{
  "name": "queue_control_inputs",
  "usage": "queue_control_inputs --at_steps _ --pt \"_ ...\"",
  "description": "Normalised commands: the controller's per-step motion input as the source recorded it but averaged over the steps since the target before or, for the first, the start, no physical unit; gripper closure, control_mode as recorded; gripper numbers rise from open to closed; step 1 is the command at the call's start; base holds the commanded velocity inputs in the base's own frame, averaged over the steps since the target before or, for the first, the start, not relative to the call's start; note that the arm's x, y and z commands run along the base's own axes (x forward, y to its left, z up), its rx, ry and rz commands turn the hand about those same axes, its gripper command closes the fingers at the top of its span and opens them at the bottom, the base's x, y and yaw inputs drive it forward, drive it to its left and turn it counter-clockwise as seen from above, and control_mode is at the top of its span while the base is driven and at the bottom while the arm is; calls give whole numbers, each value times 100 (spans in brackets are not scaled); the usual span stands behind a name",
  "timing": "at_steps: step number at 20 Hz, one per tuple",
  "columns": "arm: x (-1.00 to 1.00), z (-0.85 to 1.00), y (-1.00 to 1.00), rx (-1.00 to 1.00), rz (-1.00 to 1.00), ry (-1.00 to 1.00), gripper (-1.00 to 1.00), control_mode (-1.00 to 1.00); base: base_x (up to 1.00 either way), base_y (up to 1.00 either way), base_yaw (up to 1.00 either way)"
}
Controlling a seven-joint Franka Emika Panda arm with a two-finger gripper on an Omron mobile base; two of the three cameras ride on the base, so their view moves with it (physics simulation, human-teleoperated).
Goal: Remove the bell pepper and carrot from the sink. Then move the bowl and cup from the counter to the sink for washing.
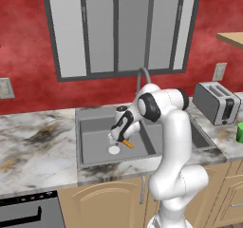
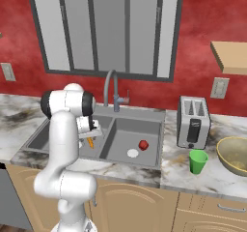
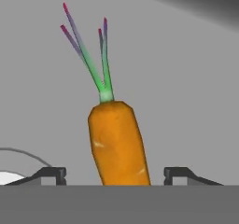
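Carrot (image 3: 117, 141), orange, tapered, green top pointing away from the hand camera: lies on the grey floor of the sink's left basin, its thick body running between the two finger tips. Gripper (image 3: 114, 174): lowered into that basin, jaws spread to either side of the carrot with a gap showing on both sides, so nothing is pinched at this moment; the placement reads as a straddle set up for closing across the carrot's width. White drain (image 1: 114, 150): just beside the carrot, its edge also showing at the lower left of the hand view. Sink (image 2: 144, 113): double basin, grey, faucet (image 2: 112, 86) rising behind the divider, near the arm's upper links but apart from them. Pepper (image 2: 143, 144): red, in the right basin near that basin's drain, not yet removed. Counter (image 2: 183, 166): marble, right of the sink. Cup (image 2: 197, 161): green, upright, near the counter's front edge. Bowl (image 2: 234, 154): olive-yellow, just right of the cup, partly cut off by the frame. Toaster (image 2: 193, 121): behind the cup, no obstacle to the present reach. Likely hindrance: basin walls and divider limit a lift-out path.
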Motion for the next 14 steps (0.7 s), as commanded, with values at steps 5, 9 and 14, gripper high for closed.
queue_control_inputs --at_steps 5,9,14 --pt "0 -12 1 0 0 0 100 -100 0 0 0" --pt "0 -13 0 0 0 0 100 -100 0 0 0" --pt "-3 1 0 0 0 -1 100 -100 0 0 0"
